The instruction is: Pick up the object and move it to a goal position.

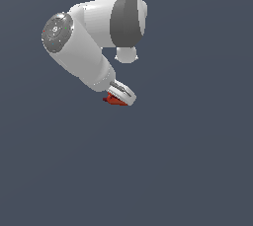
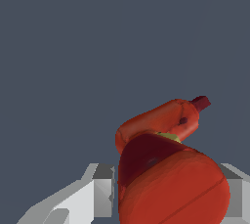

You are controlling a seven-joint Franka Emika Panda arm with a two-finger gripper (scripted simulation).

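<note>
The object (image 2: 166,169) is a red L-shaped, drill-like thing with a yellowish patch and a dark red tip; it fills the wrist view, sitting between my two grey fingers (image 2: 100,193). In the exterior view only a small red part of the object (image 1: 113,100) peeks out under the gripper (image 1: 118,99), at the end of the white arm. The gripper is still open around it. The fingers stand on either side of its thick base, while its tip points away from the hand. No goal marker shows in either view.
A plain dark grey-blue surface (image 1: 188,170) fills the surroundings in both views. The white arm's elbow and grey joint cap (image 1: 58,32) occupy the upper part of the exterior view.
</note>
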